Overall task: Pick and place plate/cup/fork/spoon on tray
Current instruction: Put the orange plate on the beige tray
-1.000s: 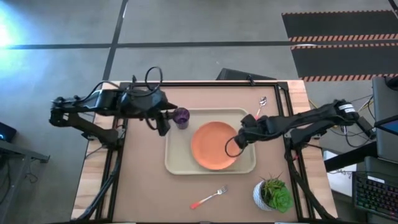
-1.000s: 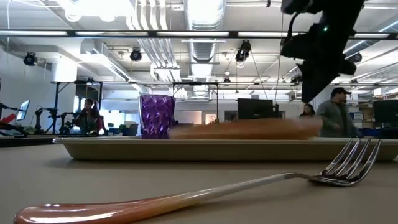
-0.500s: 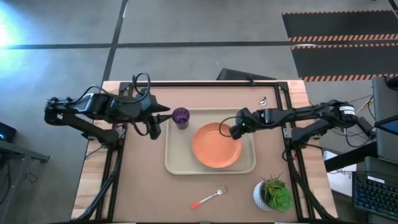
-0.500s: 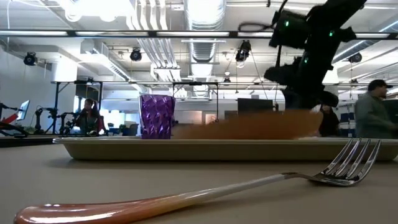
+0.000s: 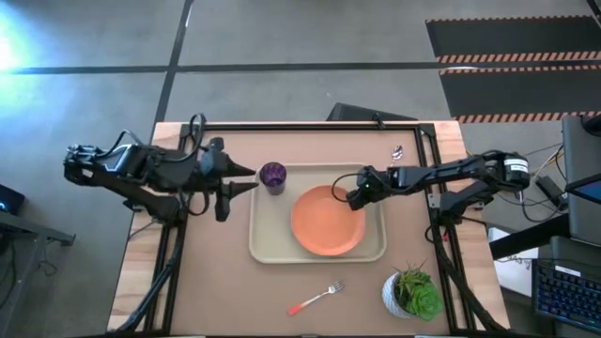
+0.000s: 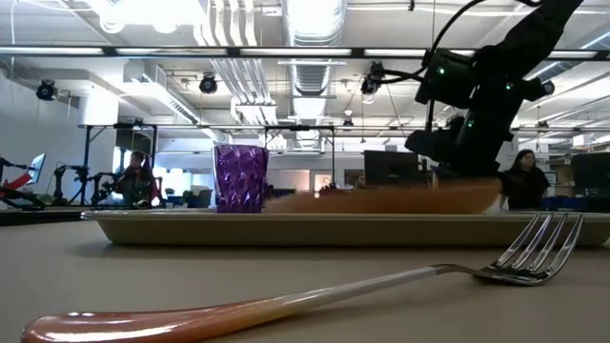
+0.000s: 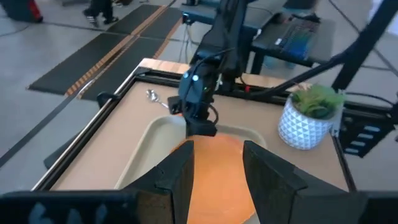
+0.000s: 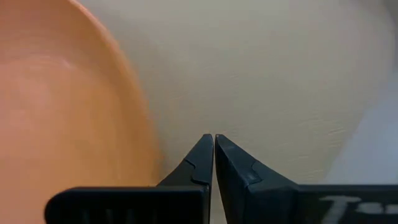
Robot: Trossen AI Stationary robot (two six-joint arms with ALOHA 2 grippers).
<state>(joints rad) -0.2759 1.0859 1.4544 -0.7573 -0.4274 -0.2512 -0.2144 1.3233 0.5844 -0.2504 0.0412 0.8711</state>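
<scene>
Tray (image 5: 268,246), cream, centre of the high view, long axis running left–right. Already carrying the plate (image 5: 326,220), orange, in its right half, and the cup (image 5: 272,176), purple, upright at its upper-left corner.

Left out on the table: fork (image 5: 316,298) and spoon (image 5: 395,155).

Fork in the lower centre of the high view, below the tray's bottom edge and apart from it. Long axis diagonal, handle toward lower left, tines pointing upper right. Potted plant (image 5: 411,292) to its right, near but not touching.

Spoon at upper right, beyond the tray's top-right corner, close to the table's back edge. Bowl toward the top of the frame; handle direction too small to read.

Right gripper (image 5: 355,195) over the plate's upper-right rim, fingers pressed together with nothing between them in the right wrist view, tray floor and plate edge beneath. Spoon up and to the right of it, near; fork down and to the left, across the plate, farther off.

Left gripper (image 5: 233,180) just left of the tray's left rim, beside the cup without touching, fingers spread and empty. Fork well below and to its right.

Judgement: spoon the likelier next pick for the right arm, being nearer; needs a reopening first.
</scene>
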